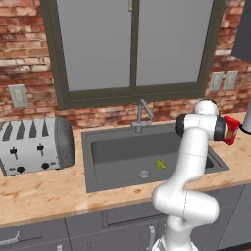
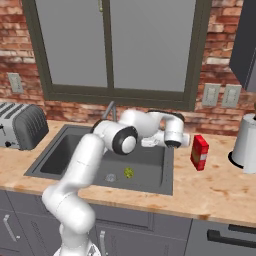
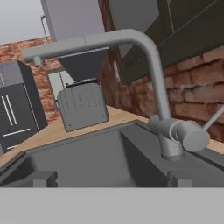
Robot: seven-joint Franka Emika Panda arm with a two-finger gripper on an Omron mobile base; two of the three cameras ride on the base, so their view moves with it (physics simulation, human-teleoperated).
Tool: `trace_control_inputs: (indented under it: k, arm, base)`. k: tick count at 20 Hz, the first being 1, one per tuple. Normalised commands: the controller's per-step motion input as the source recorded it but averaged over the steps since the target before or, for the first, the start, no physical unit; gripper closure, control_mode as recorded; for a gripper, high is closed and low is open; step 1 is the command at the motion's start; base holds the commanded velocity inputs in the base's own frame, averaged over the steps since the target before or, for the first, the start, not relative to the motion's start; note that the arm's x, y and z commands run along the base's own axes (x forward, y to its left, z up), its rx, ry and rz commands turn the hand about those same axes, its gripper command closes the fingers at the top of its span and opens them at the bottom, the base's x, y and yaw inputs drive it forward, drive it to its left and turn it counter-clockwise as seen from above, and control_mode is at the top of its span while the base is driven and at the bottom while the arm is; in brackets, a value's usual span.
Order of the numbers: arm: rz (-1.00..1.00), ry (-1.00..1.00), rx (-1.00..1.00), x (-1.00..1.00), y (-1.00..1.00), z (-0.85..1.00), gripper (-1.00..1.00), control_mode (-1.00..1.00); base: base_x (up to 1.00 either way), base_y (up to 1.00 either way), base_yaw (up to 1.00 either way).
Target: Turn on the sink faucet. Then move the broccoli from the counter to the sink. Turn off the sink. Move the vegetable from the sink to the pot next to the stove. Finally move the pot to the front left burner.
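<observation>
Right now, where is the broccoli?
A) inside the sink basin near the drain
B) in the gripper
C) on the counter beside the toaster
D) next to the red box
A: the broccoli lies on the floor of the sink, just beside the drain, apart from the toaster.

The faucet (image 2: pixel 111 111) is largely hidden behind the arm in the right base view. The toaster (image 1: pixel 34 145) is cut by the left edge. The jaws' spacing cannot be told.

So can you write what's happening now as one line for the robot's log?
stage: at faucet | hand: open, near faucet handle | broccoli: in sink | water: none seen
</observation>
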Motion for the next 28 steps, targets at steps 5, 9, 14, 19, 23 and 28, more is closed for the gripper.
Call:
trace_control_inputs:
  k: [5,9,14,19,23,28]
  arm:
    - [-0.05,0.00,0.00,-0.69,0.00,0.29,-1.00,-1.00]
    - [-0.06,0.00,0.00,-0.54,0.00,0.37,-1.00,-1.00]
    - [-0.06,0.00,0.00,-0.48,0.00,0.38,-1.00,-1.00]
    - [-0.07,0.00,-0.01,-0.38,0.00,0.36,-1.00,-1.00]
    - [-0.05,0.00,-0.06,-0.35,0.00,0.24,-1.00,-1.00]
    - [-0.03,0.02,-0.08,-0.26,0.00,0.20,-1.00,-1.00]
  base:
    - [0.00,0.00,0.00]
    - [0.00,0.00,0.00]
    - [0.00,0.00,0.00]
    - [0.00,0.00,0.00]
    - [0.00,0.00,0.00]
    - [0.00,0.00,0.00]
